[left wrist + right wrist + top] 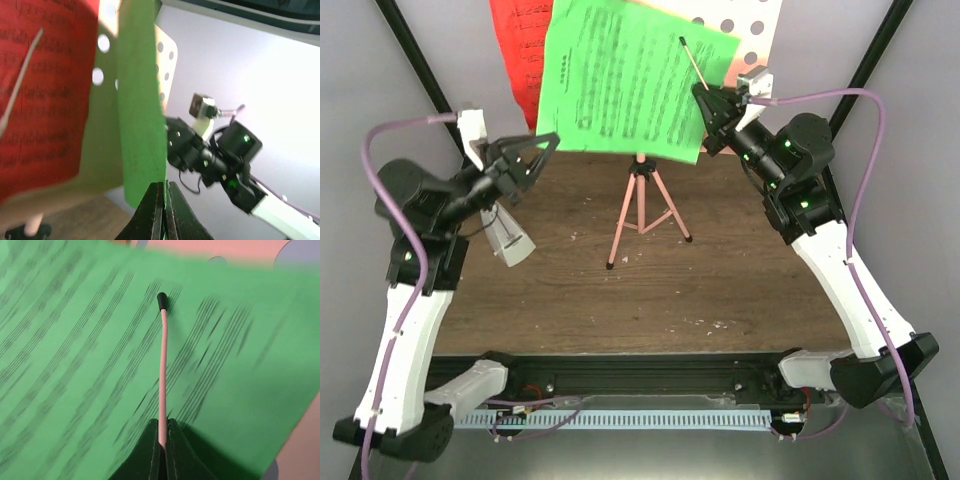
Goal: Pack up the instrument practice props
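The pink tripod music stand stands mid-table, its hole-dotted desk at the top. A red sheet-music page rests on the desk's left side. The green page stands tilted in front of the desk. My left gripper is shut on the green page's lower left corner; the left wrist view shows the green page edge-on between the closed left gripper. My right gripper is shut on the stand's thin pink page-holder wire, which lies across the green page. The white metronome sits under my left arm.
Black frame posts rise at both back corners. A brown wooden tabletop surrounds the tripod legs. My right arm shows beyond the page in the left wrist view.
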